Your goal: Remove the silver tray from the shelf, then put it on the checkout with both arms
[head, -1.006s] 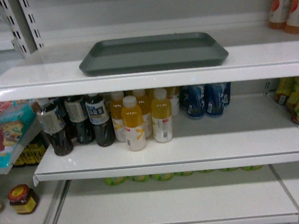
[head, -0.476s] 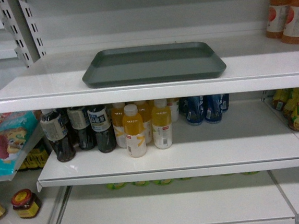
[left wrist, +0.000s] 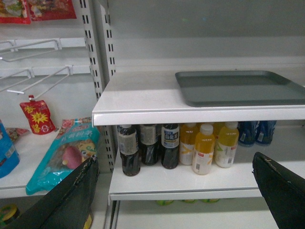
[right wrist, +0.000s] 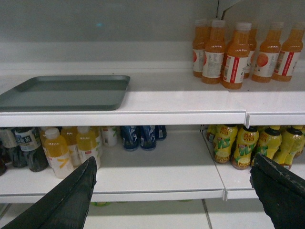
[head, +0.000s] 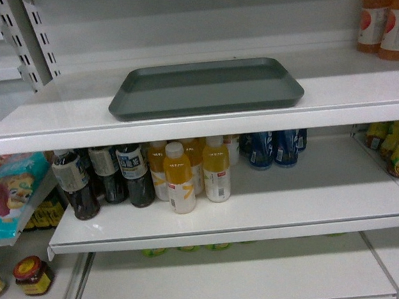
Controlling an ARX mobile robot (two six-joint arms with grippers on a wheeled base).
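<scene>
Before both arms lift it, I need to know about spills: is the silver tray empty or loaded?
Empty. The silver tray lies flat on the shelf, and all three views show only its plain bare bottom.

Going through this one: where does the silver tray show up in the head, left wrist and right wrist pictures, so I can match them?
Head: the silver tray lies centre frame on the top shelf.
Left wrist: tray at right, cut by the frame's right edge.
Right wrist: tray at left, cut by the left edge.
Shared landmark: the yellow juice bottles on the board below the tray.
</scene>
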